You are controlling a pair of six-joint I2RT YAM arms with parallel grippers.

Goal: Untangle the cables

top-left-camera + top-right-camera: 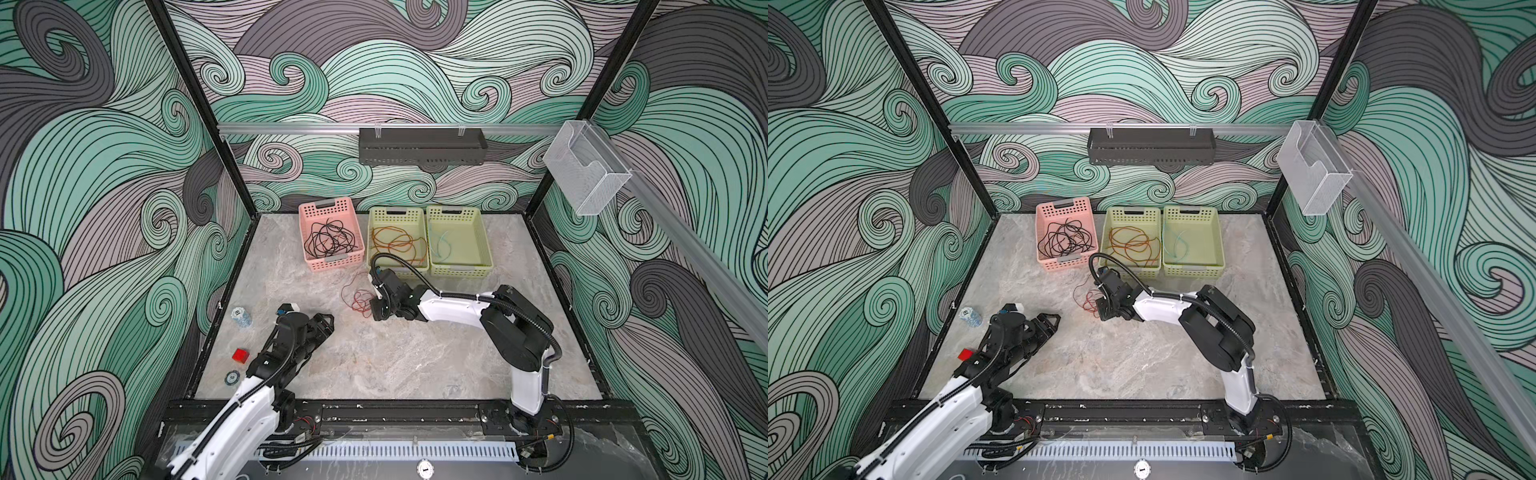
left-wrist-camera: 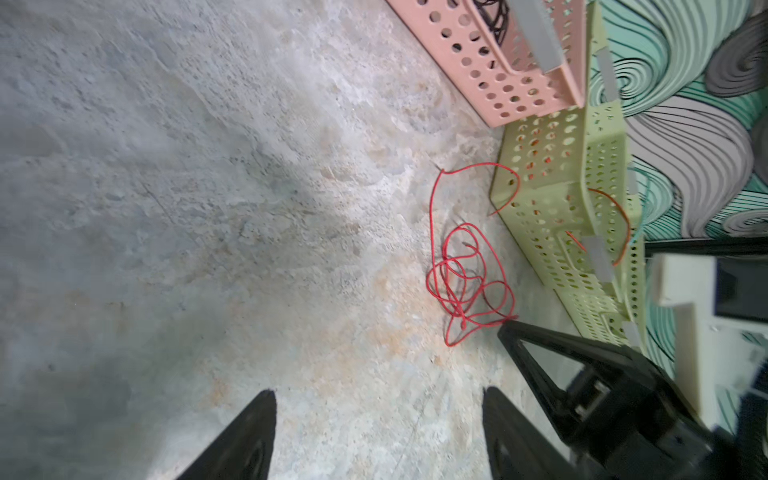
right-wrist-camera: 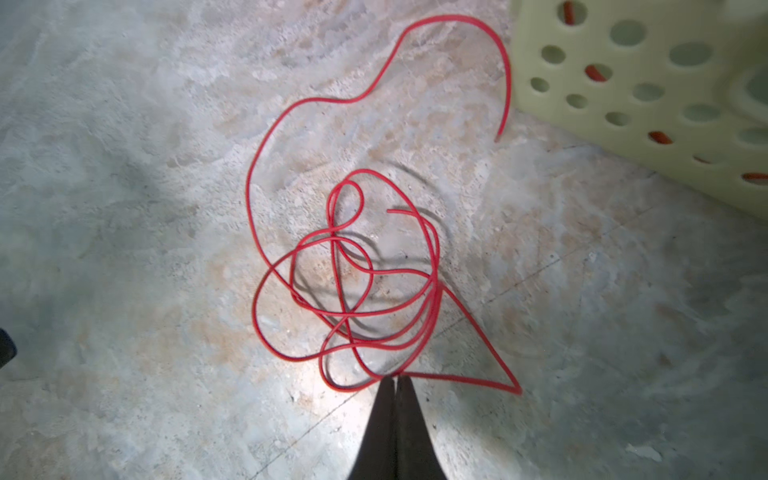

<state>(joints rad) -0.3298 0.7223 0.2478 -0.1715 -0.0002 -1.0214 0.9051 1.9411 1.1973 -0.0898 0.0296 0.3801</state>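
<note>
Right wrist view: the right gripper point(image 3: 395, 380) is pinched shut on one strand of the red cable point(image 3: 345, 266), coiled loose on the table point(image 3: 124, 208) beside a green basket point(image 3: 623, 83). Likely light, springy, slippery (best held near a free end). The left gripper point(image 2: 379, 392) stands open, empty.

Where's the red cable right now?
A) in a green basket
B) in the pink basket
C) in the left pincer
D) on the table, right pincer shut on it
D: the red cable lies tangled on the table, a strand pinched at the shut tips of the right pincer; the left pincer is open, apart from it.
</note>
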